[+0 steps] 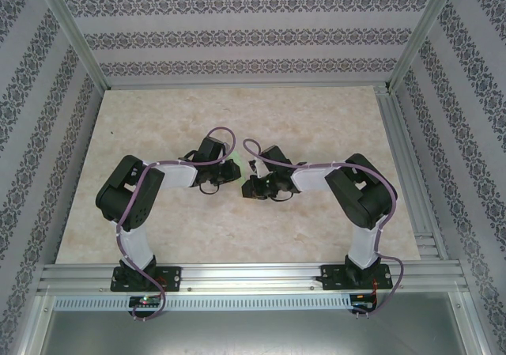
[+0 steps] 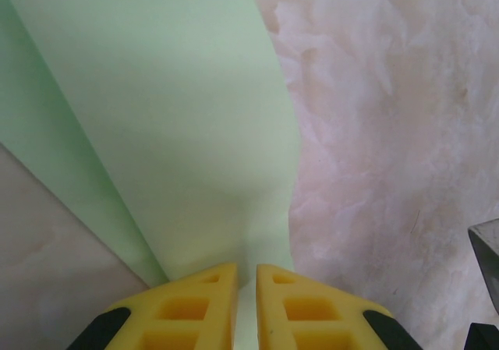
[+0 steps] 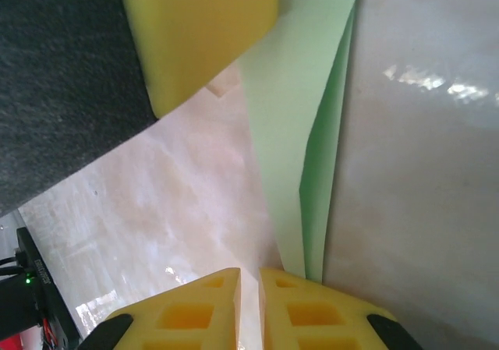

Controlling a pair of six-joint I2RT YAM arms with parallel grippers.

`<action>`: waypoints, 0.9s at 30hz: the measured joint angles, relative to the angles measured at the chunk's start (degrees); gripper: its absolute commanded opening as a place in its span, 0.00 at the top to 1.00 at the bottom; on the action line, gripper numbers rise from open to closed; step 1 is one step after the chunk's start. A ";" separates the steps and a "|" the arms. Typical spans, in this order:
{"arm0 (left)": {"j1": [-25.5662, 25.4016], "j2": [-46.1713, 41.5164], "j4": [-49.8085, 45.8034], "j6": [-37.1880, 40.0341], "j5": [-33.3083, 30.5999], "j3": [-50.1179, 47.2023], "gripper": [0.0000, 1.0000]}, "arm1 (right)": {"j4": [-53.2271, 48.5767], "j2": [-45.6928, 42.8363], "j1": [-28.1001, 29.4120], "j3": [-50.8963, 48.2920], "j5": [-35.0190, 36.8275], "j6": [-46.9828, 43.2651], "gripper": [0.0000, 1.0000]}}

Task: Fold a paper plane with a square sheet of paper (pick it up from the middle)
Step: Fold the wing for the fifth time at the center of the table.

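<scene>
The sheet of paper (image 1: 237,162) is pale green, folded lengthwise, and lies between the two grippers at the table's middle. In the left wrist view the paper (image 2: 171,132) spreads away from my left gripper (image 2: 247,276), whose yellow fingers are slightly open at its near end, with green showing in the slit. In the right wrist view the paper (image 3: 296,132) narrows toward my right gripper (image 3: 249,276), which is slightly open. Its tapered end runs behind the right fingertip, and the slit shows only table. A left gripper finger (image 3: 195,38) sits at the paper's far end. From above, the left gripper (image 1: 229,164) and right gripper (image 1: 251,173) almost meet.
The marble-patterned table (image 1: 316,118) has bare room all round the arms. Aluminium rails (image 1: 253,276) run along the near edge, and frame posts with patterned walls enclose the sides and back. The left arm's dark body (image 3: 62,77) sits close beside the right gripper.
</scene>
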 measured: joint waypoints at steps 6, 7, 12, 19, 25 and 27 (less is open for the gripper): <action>0.00 0.00 -0.07 -0.15 0.00 0.04 0.84 | 2.38 -2.95 -0.35 -4.39 0.04 0.92 0.84; 0.00 0.00 -0.11 -0.20 0.00 0.09 0.84 | 1.81 -3.58 -0.50 -4.68 0.00 1.18 0.83; 0.00 0.00 -0.31 -0.39 0.00 0.15 0.84 | 0.70 -5.73 -0.61 -3.82 -0.44 1.79 0.81; 0.00 0.00 -0.33 -0.44 0.02 0.20 0.84 | 1.64 -3.67 -0.61 2.47 -1.22 1.68 0.83; 0.00 0.09 -0.61 -0.70 0.04 0.42 0.84 | 0.61 -0.04 -0.74 3.50 -0.98 1.11 0.85; 0.00 0.09 -0.72 -0.81 0.04 0.46 0.84 | -0.07 0.87 -0.98 3.50 -0.74 1.01 0.85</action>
